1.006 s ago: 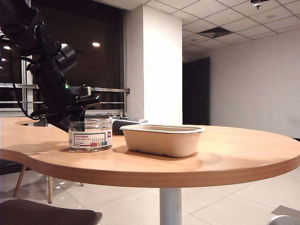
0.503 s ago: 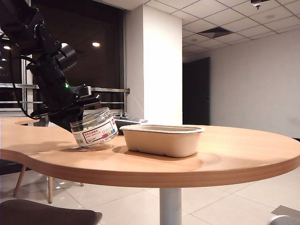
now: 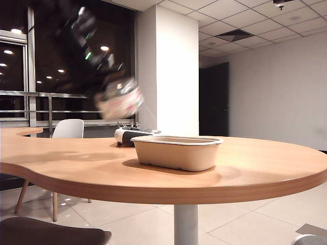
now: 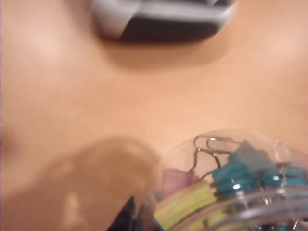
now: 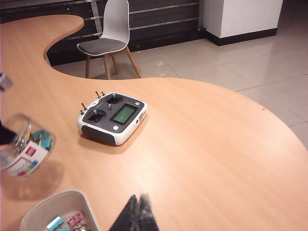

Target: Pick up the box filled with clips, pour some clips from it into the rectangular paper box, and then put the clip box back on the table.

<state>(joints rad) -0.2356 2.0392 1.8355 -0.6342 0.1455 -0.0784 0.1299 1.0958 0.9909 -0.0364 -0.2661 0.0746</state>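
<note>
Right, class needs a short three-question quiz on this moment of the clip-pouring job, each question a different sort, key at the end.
1. True or false: the box filled with clips is resting on the table.
2. Which gripper holds the jar? A) left gripper B) right gripper C) neither
3. In the right wrist view, what lies in the rectangular paper box?

Key
1. False: in the exterior view it is lifted clear of the table, blurred, up and left of the paper box.
2. A: the left is shut on the jar; the right, closed and empty, hangs over the table near the paper box.
3. A few clips, beside the remote controller side of the table.
</note>
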